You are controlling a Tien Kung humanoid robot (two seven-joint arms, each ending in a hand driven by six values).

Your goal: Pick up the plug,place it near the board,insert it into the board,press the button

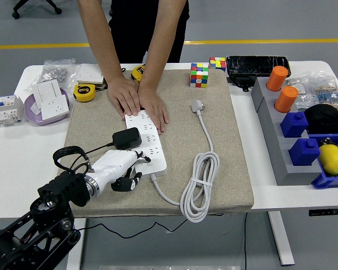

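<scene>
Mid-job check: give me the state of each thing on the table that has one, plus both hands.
Black plug: seated in the power strip.
Power strip: flat on the mat, far end held down by the person's hands.
White cord: coiled, its plug loose on the mat.
Left hand: at the strip's near end, one finger extended onto it, others curled.
Right hand: out of view.
</scene>
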